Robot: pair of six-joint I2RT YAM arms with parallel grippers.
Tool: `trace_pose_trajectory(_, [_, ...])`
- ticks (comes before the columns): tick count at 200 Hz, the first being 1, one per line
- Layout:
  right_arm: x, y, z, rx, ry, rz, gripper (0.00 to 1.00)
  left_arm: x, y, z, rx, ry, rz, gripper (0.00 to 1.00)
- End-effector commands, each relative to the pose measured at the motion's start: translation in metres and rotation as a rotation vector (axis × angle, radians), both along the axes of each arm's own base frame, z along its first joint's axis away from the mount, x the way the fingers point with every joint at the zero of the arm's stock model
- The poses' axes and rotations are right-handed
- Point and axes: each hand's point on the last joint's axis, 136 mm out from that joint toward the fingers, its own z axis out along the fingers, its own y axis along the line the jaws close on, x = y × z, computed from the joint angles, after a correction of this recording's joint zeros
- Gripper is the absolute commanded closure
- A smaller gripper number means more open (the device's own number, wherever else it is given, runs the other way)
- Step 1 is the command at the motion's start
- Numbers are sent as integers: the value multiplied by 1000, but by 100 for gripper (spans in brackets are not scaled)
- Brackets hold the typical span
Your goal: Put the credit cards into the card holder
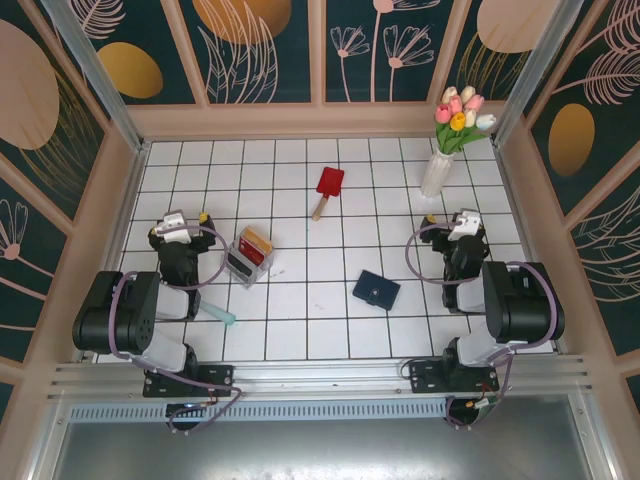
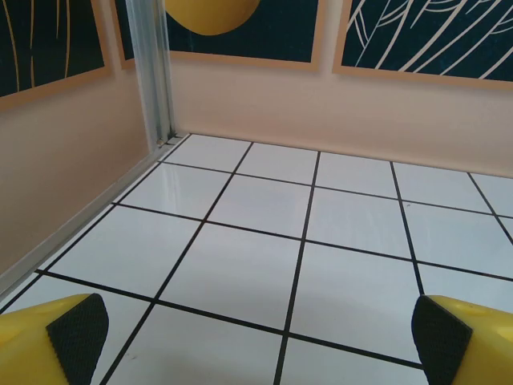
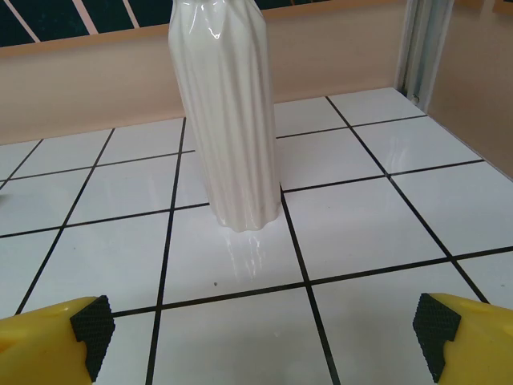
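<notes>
Right tool [image 1: 464, 218]: card holder [image 1: 376, 290] leftward (apart)

**Top external view:** from high above the near edge, looking down on the whole tiled table [image 1: 300, 330].
**Left wrist view:** low and close over the tiles, facing the far left corner.
**Right wrist view:** low, facing far, close to the white vase [image 3: 228, 120], which the top view also shows at far right.
</notes>
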Motion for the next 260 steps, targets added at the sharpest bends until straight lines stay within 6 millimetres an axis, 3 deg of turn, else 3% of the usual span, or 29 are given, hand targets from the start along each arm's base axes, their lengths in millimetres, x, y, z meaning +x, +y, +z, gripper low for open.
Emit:
trace_pose_trajectory(1, [5,2,11,14,-37,16,1,4,2,10,-9,-32,2,1])
trace_pose_trajectory(138, [5,1,11,10,-39,13,1,3,1,10,-7,-34,1,1])
trace_pose_trajectory(144, [5,8,11,6,-36,54,1,3,1,10,-7,-33,-3,1])
trace_pose_trajectory(174, [-4,16,19,-19,-77,88,1,-13,3,28,-14,-95,10,1])
trace_pose_trajectory(193, [-8,25,28,-37,-95,134,1,-22,21,39,-82,-86,119,1])
trace_pose_trajectory(214, [-1,37,41,-10,-3,163,1,-25,14,58,-164,-76,88,1])
trace_pose_trajectory(223, [1,42,46,42,64,164,1,-31,22,65,-270,-88,144,1])
trace_pose_trajectory(233, [-1,52,51,129,133,190,1,-40,30,59,-410,-53,233,1])
trace_pose_trajectory(239, [-5,61,56,204,160,220,1,-39,21,62,-418,-28,176,1])
trace_pose_trajectory(252, [-14,71,64,457,210,215,1,-36,-22,67,-445,22,-76,1])
trace_pose_trajectory(260, [-25,96,71,545,231,360,1,-38,-40,64,-512,48,-167,1])
